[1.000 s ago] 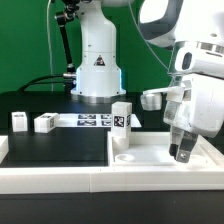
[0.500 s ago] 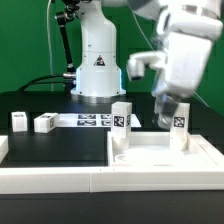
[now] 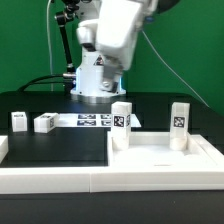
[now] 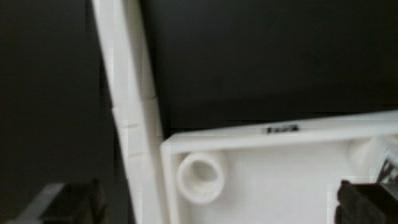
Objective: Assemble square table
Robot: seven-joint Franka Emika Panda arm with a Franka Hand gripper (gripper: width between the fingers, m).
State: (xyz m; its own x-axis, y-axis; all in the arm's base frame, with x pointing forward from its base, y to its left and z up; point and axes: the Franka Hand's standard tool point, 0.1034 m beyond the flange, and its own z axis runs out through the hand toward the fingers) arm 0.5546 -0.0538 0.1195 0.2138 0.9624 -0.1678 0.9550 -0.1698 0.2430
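The square table's white tray-like top [image 3: 160, 155] lies at the exterior view's front right. Two tagged white legs stand upright on it, one at its left corner [image 3: 121, 122] and one at its right corner [image 3: 179, 122]. Two more legs [image 3: 19, 121] [image 3: 45, 122] lie loose on the black surface at the left. The arm [image 3: 118, 40] hangs high over the back middle, clear of every part. In the wrist view my gripper [image 4: 217, 200] is open, its dark fingertips [image 4: 71, 200] wide apart and nothing held. Below it show the top's corner [image 4: 285, 170] and a round hole [image 4: 199, 178].
The marker board [image 3: 90, 121] lies flat between the loose legs and the left standing leg. A long white rail [image 3: 60, 175] edges the black work surface at the front and also shows in the wrist view [image 4: 121, 100]. The robot's base [image 3: 97, 70] stands behind.
The gripper has opened and let go of the right leg, which now stands alone on the top. The arm has risen and swung toward the exterior view's left.
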